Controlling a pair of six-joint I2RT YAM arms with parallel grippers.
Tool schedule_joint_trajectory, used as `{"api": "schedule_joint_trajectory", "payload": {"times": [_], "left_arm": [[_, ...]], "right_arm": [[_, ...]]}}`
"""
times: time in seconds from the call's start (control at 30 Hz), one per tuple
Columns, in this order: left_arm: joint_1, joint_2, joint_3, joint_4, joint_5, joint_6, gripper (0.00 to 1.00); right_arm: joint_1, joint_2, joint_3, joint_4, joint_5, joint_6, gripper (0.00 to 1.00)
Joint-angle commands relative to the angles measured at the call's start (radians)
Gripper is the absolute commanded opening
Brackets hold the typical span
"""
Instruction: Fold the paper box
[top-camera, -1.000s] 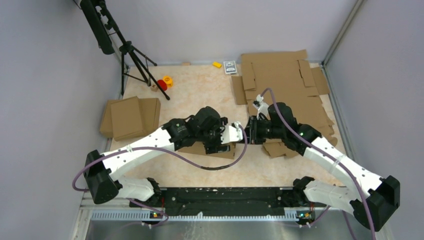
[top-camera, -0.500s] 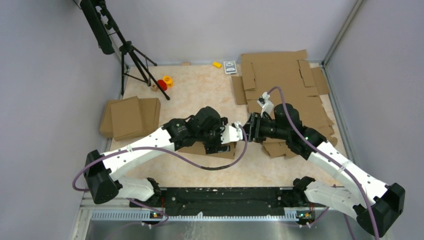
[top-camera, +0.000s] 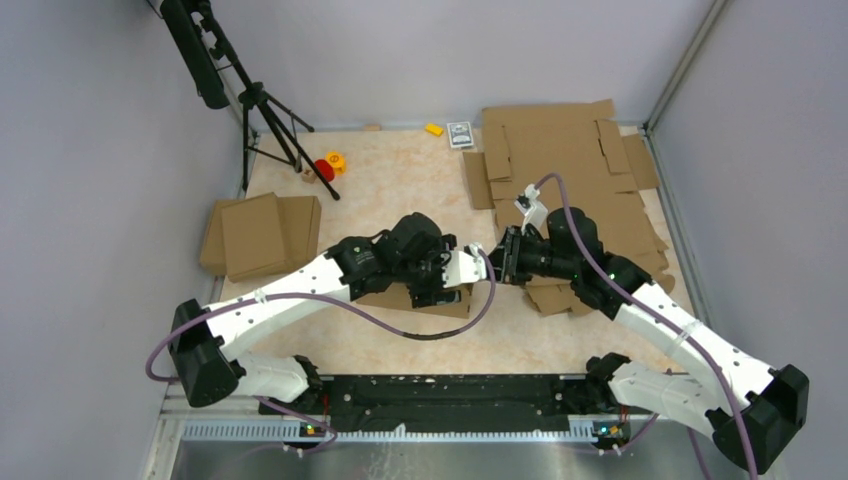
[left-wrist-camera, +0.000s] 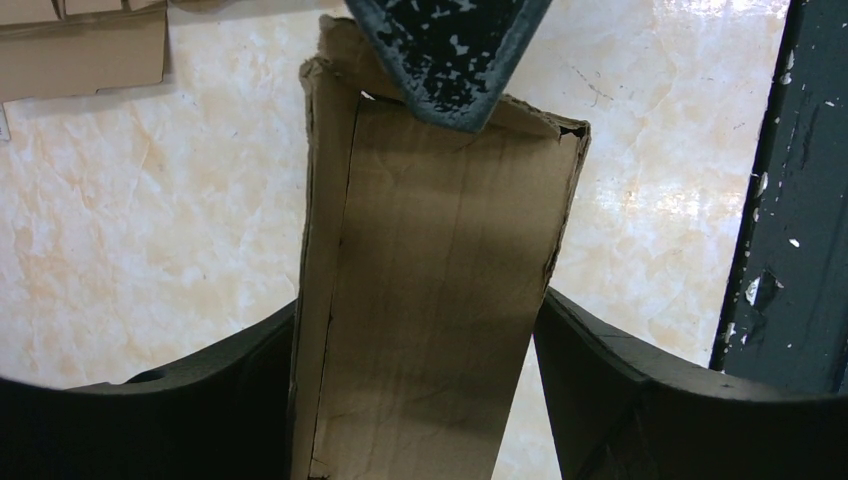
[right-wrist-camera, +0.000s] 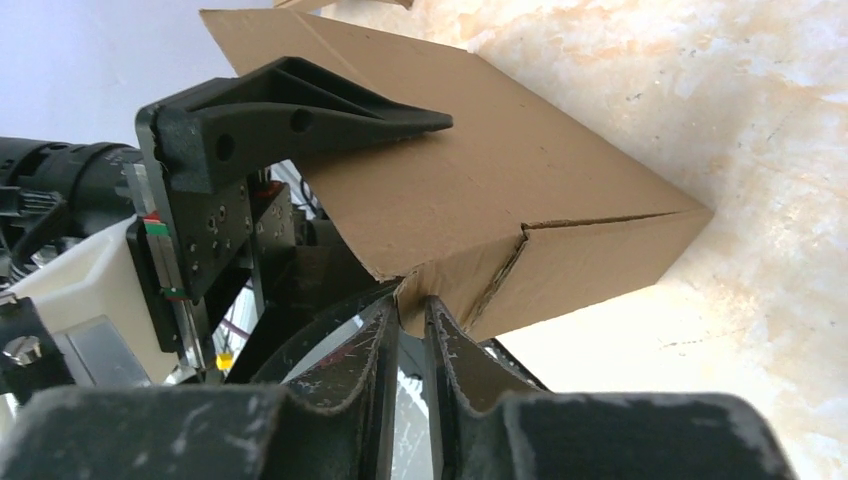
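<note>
The paper box (top-camera: 440, 302) is a brown cardboard carton held low over the table's middle, mostly hidden under the arms in the top view. In the left wrist view the paper box (left-wrist-camera: 430, 280) runs lengthwise between the fingers of my left gripper (left-wrist-camera: 418, 345), and both fingers press on its long sides. My right gripper (right-wrist-camera: 412, 308) meets the box's end (right-wrist-camera: 520, 190) from the right, jaws nearly together, pinching a flap edge at the corner. One right fingertip (left-wrist-camera: 450, 50) lies over the box's far end. From above, the left gripper (top-camera: 455, 277) and right gripper (top-camera: 497, 264) almost touch.
A pile of flat slotted cardboard sheets (top-camera: 570, 165) fills the back right. Smaller cardboard pieces (top-camera: 550, 296) lie under the right arm, and folded ones (top-camera: 255, 235) at the left. A tripod (top-camera: 265, 115), red and yellow bits (top-camera: 327, 166) and a small card box (top-camera: 460, 134) stand at the back.
The right gripper opened briefly and closed again on the box's end, and its wrist shifted slightly right and turned. The left arm and the box stayed put.
</note>
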Motion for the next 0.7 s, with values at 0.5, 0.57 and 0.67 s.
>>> {"api": "schedule_joint_trajectory", "payload": {"times": [0.5,0.57,0.67], "left_arm": [[-0.005,0.045,0.051,-0.016,0.023,-0.01,0.75],[-0.006,0.047,0.053,-0.017,0.023,-0.012,0.75],[-0.006,0.047,0.054,-0.019,0.024,-0.013,0.75]], "right_arm": [[0.029,0.052,0.055,-0.162,0.028,-0.147,0.02],[0.035,0.052,0.046,-0.152,0.029,-0.143,0.01],[0.043,0.057,0.046,-0.161,0.037,-0.145,0.01]]}}
